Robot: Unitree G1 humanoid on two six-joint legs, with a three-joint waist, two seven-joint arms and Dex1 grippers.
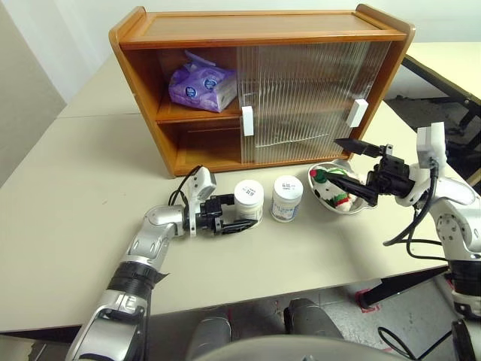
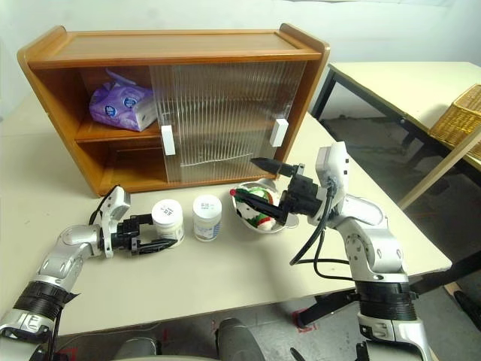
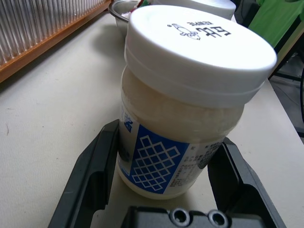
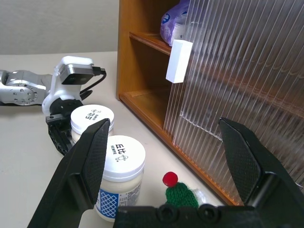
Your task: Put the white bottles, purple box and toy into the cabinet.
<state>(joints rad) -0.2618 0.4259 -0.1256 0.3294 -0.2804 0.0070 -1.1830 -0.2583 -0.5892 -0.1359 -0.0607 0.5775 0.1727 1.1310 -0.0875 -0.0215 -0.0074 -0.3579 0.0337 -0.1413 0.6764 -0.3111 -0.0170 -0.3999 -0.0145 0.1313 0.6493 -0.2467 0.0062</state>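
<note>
Fingers of your left gripper [image 1: 242, 222] stand on both sides of the near squat white plastic bottle with round white lid [image 1: 249, 200]. In the left wrist view one pad [image 3: 99, 175] lies against its label, but I cannot tell if the grip is firm. Your right gripper [image 1: 350, 162] hangs wide apart above the shiny metal bowl [image 1: 322, 197], holding nothing. The fluffy white toy with red and green trim [image 1: 336, 192] lies in this bowl. The second white bottle [image 1: 286, 198] stands just beside the first. The soft purple tissue box [image 1: 203, 86] already rests on the upper shelf of the orange-brown wooden cabinet [image 1: 150, 105]. I judge the step is to grasp the first bottle. Next you need a secure clamp, then lift it to the open left side.
</note>
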